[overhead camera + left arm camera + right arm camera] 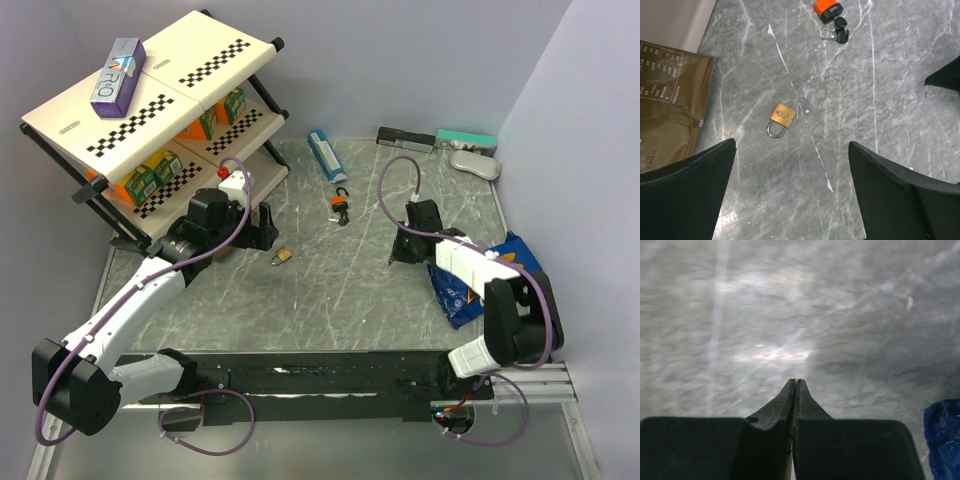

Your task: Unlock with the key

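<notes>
The key (343,218) (839,31), a small dark cluster with black heads, lies on the marble table next to the orange-bodied padlock (340,203) (827,9). A small brass padlock (283,257) (782,118) lies flat nearer the left arm. My left gripper (263,228) (792,145) hovers wide open just short of the brass padlock, with nothing between its fingers. My right gripper (393,261) (796,381) points down at bare table right of the key, with its jaws pressed together and a small thin key sticking out at their tips.
A three-tier shelf rack (150,110) with juice cartons and a purple box on top stands at the back left. A blue-white box (327,155), a black item (405,137), a teal box (465,138) and a white object (475,163) lie along the back. A blue bag (470,290) lies under the right arm.
</notes>
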You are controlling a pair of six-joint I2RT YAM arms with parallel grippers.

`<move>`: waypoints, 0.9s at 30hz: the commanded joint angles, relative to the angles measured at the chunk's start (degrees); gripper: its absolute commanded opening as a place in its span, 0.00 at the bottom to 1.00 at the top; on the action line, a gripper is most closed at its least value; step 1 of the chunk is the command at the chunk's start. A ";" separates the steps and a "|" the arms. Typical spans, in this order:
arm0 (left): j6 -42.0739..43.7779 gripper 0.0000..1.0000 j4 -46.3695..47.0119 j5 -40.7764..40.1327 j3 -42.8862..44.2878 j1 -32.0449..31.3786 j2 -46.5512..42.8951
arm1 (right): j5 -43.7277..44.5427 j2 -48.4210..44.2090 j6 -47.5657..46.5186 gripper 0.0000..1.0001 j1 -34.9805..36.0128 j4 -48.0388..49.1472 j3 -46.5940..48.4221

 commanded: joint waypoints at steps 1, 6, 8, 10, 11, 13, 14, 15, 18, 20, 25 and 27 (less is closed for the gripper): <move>0.76 0.99 1.57 3.24 0.17 -0.26 -1.27 | -6.64 -5.99 0.00 0.00 0.06 3.86 -1.07; 0.15 0.99 4.56 10.98 -0.88 -0.26 -1.54 | -14.73 -11.88 0.97 0.00 1.64 7.47 -2.04; -0.38 0.99 7.01 15.79 -1.24 -0.26 -1.89 | -16.75 -15.03 1.58 0.00 2.52 10.36 -2.66; -1.87 0.99 8.77 18.97 -1.68 -0.26 -2.15 | -20.27 -16.89 2.28 0.00 3.83 12.47 -3.01; -2.40 0.99 9.83 21.95 -1.85 -0.26 -2.50 | -21.41 -18.29 2.90 0.00 4.36 14.14 -3.10; -5.20 0.99 13.60 24.87 -2.55 -0.17 -3.11 | -24.49 -19.35 3.69 0.00 5.76 15.55 -2.84; -6.34 0.99 15.27 26.19 -3.08 -0.17 -4.08 | -25.28 -20.14 4.21 0.00 6.38 16.17 -2.58; -9.14 0.99 19.29 29.59 -4.48 -0.17 -4.52 | -26.94 -20.58 4.57 0.00 7.26 17.57 -2.49; -17.21 0.99 29.49 35.31 -9.38 -0.26 -6.10 | -28.62 -22.25 5.19 0.00 10.86 21.87 -2.13; -21.71 0.99 41.18 37.18 -12.47 -0.43 -6.37 | -30.29 -23.83 5.80 0.00 12.88 24.25 -2.22; -30.35 0.99 55.08 40.52 -15.92 -2.27 -2.42 | -35.83 -28.05 9.75 0.00 13.33 35.49 -4.59; -31.05 0.99 56.76 41.31 -15.13 -4.47 -0.14 | -37.59 -30.34 10.90 0.00 13.42 37.70 -5.56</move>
